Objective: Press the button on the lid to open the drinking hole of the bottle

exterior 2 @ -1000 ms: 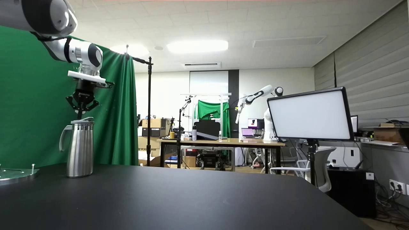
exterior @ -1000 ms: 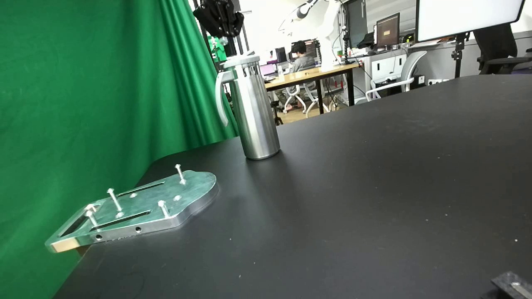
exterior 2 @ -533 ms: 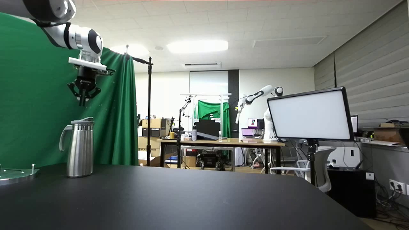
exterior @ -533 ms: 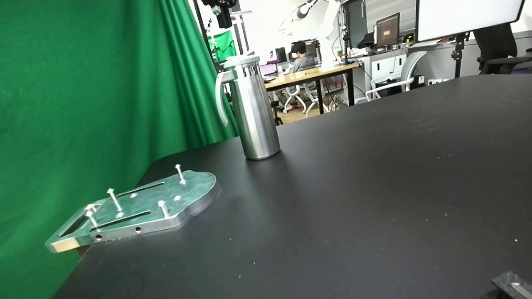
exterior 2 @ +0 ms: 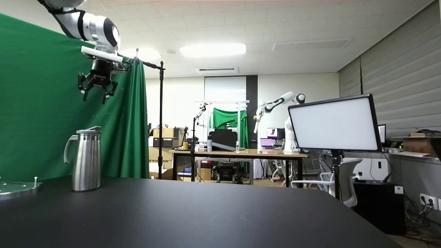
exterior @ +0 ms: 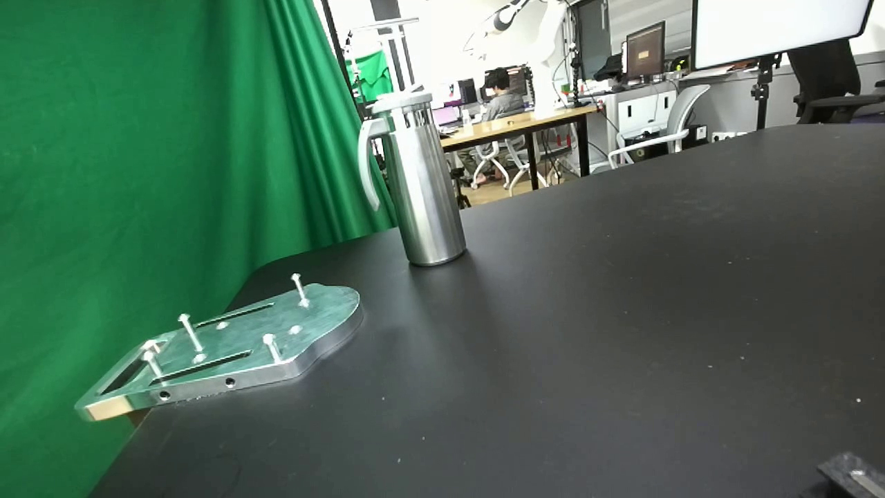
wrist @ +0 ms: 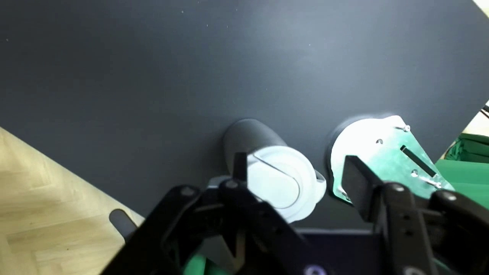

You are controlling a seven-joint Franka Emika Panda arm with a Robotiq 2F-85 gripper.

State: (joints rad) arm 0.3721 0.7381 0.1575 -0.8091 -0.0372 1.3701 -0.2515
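Green cloth [exterior 2: 34, 103] backs the black tabletop [exterior 2: 220, 217] bearing the tall brushed-steel bottle [exterior 2: 86, 165]; its round grey lid [exterior 2: 88, 132], flap [exterior 2: 94, 127] seemingly raised, suggests pressing is done, little left. Above hangs the black gripper [exterior 2: 94, 99], fingers [wrist: 359, 187] wide, empty.

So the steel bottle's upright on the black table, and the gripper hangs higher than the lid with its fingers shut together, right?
Not quite: the wrist view shows the fingers spread apart, not shut. The rest holds: the steel bottle stands upright on the black table, and the gripper hangs higher than the lid in an exterior view.
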